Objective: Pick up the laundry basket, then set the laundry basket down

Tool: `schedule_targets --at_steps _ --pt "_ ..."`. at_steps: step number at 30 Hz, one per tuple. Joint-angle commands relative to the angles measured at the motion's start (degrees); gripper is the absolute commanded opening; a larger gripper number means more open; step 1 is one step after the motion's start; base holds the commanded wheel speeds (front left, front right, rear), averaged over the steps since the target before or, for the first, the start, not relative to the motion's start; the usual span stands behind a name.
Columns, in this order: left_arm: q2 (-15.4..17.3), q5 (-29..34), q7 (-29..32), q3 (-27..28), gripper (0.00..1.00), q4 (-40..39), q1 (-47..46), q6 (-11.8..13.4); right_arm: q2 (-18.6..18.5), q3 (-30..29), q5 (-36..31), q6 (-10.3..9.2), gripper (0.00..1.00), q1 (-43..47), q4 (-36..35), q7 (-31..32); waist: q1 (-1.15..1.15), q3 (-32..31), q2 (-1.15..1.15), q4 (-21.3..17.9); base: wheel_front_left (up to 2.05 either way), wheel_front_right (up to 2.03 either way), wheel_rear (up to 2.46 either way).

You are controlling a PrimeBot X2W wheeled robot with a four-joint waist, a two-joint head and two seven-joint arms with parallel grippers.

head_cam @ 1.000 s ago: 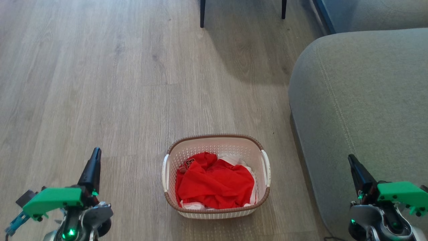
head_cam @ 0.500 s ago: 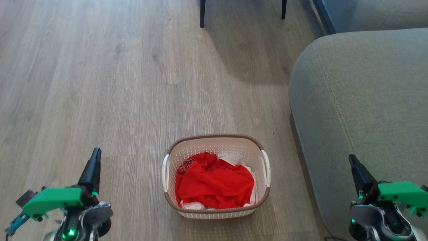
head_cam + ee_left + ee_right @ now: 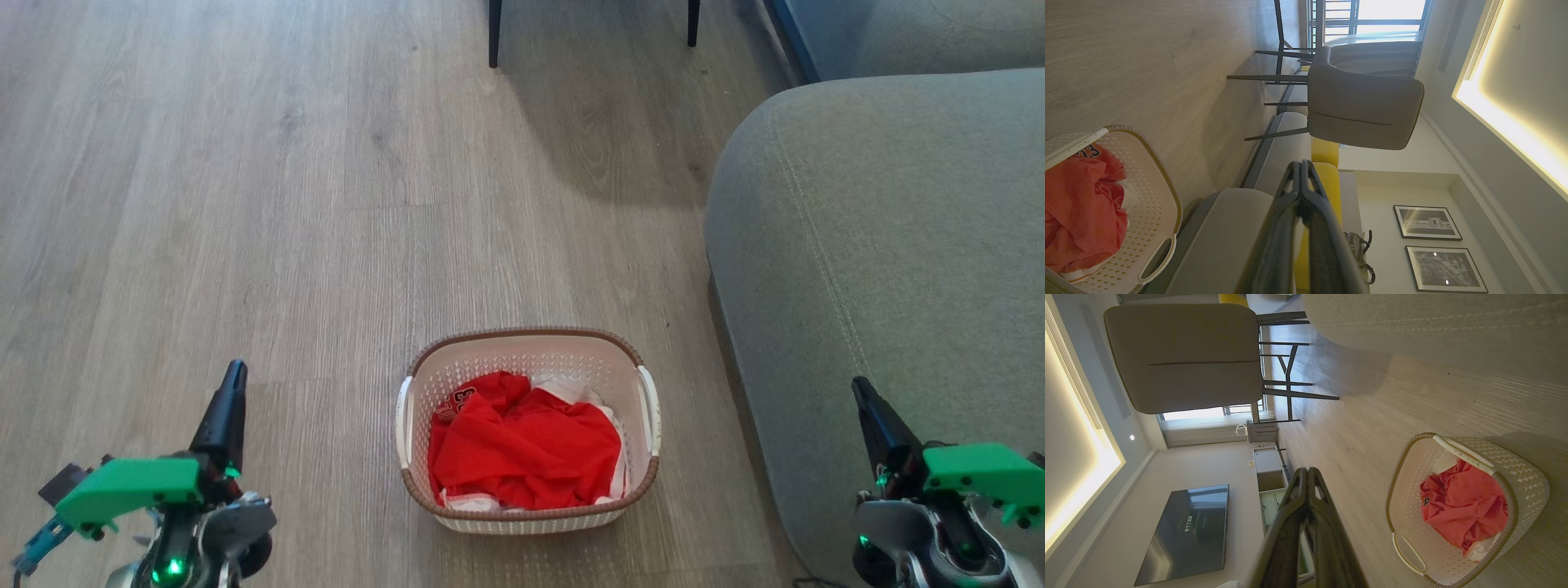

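Jaws of the left gripper (image 3: 235,369), at near left, and of the right gripper (image 3: 857,385), at near right, are pressed together with nothing between them. Both grippers point toward the far side. Between them and slightly farther, well apart from each, the laundry basket (image 3: 527,334) stands upright on the wood floor (image 3: 245,204). It holds a crumpled red garment (image 3: 522,449) lying over white cloth (image 3: 571,388). A grey sofa (image 3: 882,245) lies just right of the basket. Two dark chair legs (image 3: 494,33) stand at the far edge.
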Motion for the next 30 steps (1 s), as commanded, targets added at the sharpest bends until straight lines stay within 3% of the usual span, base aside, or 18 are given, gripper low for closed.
schedule_targets --at_steps 1,30 --pt "0.25 0.14 0.40 2.09 0.00 -1.75 -2.73 -0.38 -0.43 1.05 -0.24 -0.02 0.00 -2.79 -2.04 0.52 0.00 0.00 0.00 0.00 0.00 0.00 0.00" --pt "0.22 0.17 0.43 2.13 0.00 -1.75 -2.74 -0.39 -0.29 0.84 -0.41 -0.02 0.00 -2.80 -2.03 0.68 0.00 0.00 0.00 0.00 0.00 0.00 0.00"
